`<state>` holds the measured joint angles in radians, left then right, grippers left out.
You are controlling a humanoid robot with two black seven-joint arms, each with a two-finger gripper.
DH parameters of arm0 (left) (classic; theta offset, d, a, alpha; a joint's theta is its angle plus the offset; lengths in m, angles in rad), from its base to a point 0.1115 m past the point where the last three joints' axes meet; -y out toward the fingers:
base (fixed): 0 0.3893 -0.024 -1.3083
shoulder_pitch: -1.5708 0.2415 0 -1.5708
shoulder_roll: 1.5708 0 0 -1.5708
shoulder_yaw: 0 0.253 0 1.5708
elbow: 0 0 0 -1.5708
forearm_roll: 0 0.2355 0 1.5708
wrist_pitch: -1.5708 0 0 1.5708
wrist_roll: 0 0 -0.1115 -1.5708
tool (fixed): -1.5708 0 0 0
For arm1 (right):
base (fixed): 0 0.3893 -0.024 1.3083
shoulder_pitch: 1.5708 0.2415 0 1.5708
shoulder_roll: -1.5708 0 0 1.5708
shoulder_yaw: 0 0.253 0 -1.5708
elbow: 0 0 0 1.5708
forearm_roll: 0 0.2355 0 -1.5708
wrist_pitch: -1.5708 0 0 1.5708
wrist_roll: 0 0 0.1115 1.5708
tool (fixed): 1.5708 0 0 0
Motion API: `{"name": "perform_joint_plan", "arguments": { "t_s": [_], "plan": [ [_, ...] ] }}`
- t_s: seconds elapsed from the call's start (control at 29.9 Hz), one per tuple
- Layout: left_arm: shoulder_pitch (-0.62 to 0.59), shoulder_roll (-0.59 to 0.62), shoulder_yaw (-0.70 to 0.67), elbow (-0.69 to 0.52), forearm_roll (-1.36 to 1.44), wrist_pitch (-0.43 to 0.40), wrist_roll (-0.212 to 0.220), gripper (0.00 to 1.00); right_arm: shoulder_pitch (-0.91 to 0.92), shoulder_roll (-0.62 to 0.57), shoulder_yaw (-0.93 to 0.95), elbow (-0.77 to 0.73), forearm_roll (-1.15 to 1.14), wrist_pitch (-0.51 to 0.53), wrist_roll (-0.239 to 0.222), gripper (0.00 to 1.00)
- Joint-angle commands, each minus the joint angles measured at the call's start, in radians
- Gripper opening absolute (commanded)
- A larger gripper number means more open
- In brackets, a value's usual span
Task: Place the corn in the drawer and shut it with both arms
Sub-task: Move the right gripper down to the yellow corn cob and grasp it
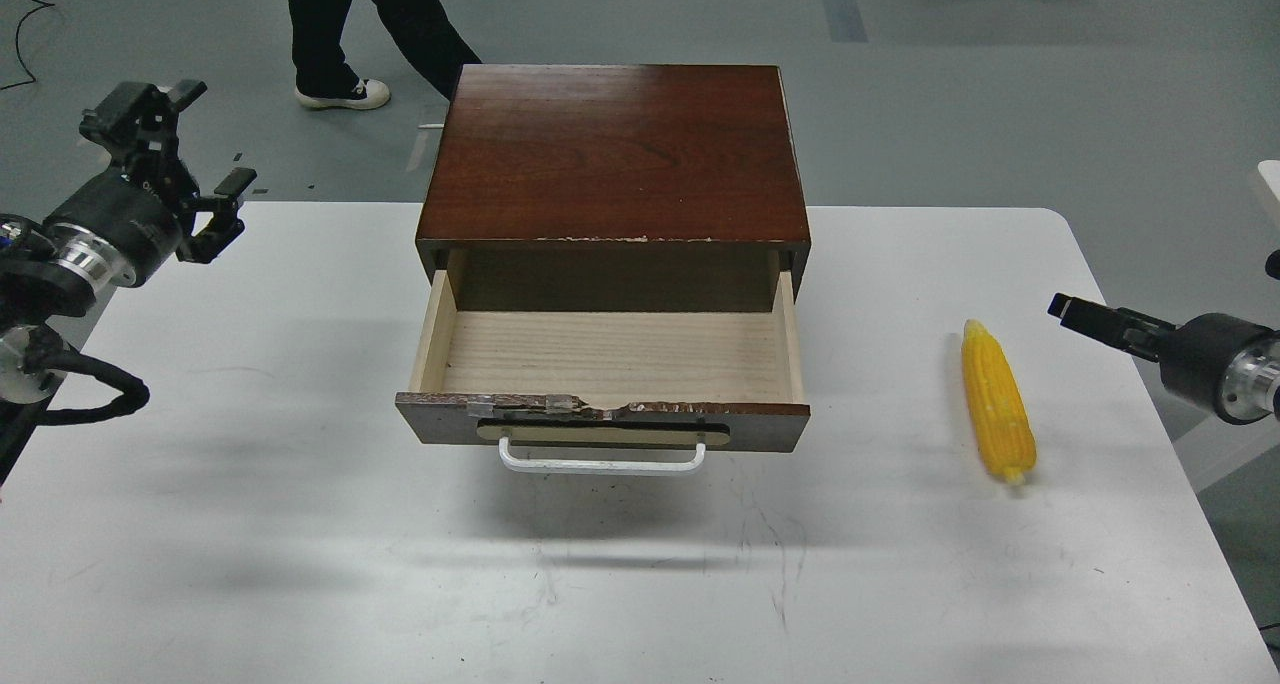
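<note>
Head view: left gripper [205,154] spread open, holding nothing; right gripper [1075,313] state unclear, corn [997,401] just left of it, drawer [602,364] beyond.

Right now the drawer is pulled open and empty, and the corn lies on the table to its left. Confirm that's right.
One detail is wrong. The head view shows the corn lying on the white table to the right of the drawer, near the right gripper, not to its left. The rest holds: the drawer is pulled open and empty.

Yellow corn [998,402] — pale-wood drawer [612,356], dark brown front, white handle [601,459].
</note>
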<state>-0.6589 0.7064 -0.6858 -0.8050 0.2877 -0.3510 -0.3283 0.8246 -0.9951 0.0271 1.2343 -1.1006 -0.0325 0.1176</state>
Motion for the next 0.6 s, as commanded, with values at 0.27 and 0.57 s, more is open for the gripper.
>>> {"name": "perform_joint_plan", "arguments": {
  "t_s": [0.27, 0.57],
  "plan": [
    [0.004, 0.019, -0.003, 0.001, -0.001, -0.008, -0.006, 0.98, -0.004, 0.174, -0.113, -0.130, -0.002, -0.012, 0.008, 0.93],
    [0.004, 0.024, -0.003, 0.001, 0.001, -0.006, -0.006, 0.98, 0.001, 0.253, -0.148, -0.188, -0.007, -0.017, 0.010, 0.64]
  ]
}}
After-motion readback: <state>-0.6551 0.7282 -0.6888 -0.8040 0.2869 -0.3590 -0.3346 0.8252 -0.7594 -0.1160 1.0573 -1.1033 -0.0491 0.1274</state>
